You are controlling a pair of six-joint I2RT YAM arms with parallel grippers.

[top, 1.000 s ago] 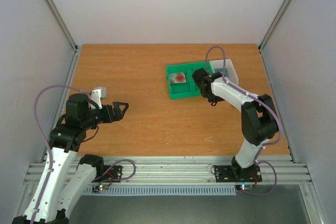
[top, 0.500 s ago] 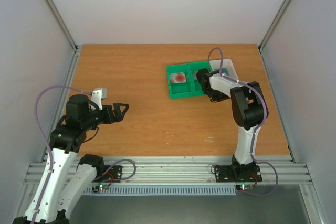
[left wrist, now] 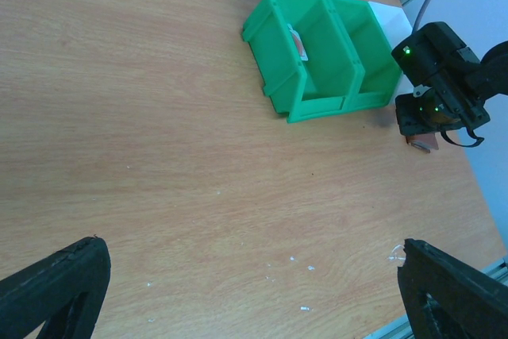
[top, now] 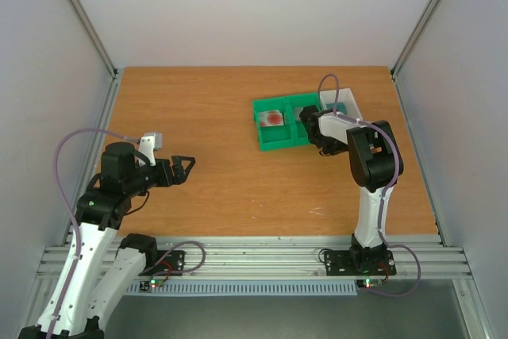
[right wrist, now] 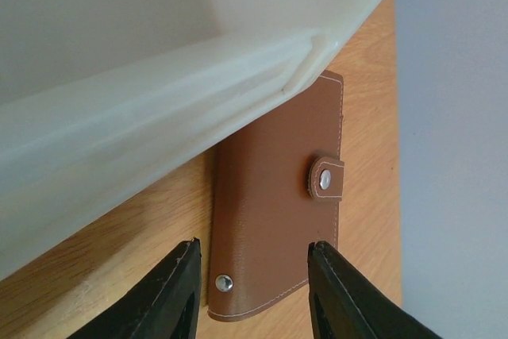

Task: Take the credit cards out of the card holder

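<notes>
STEP: I judge pickup of shut wallet (right wrist: 274, 212), far right by white tray (right wrist: 159, 140) | right gripper (right wrist: 252, 275) parted over it, grasping nothing; left gripper (left wrist: 252, 248) released | NEXT: pinch, pull clear

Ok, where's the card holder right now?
The card holder lies closed on the table, far right, beside the white tray, under the right tool in the right wrist view.

Brown card holder (right wrist: 274, 220), snapped closed, flat, far end prob. under white tray (right wrist: 119, 140).
</notes>
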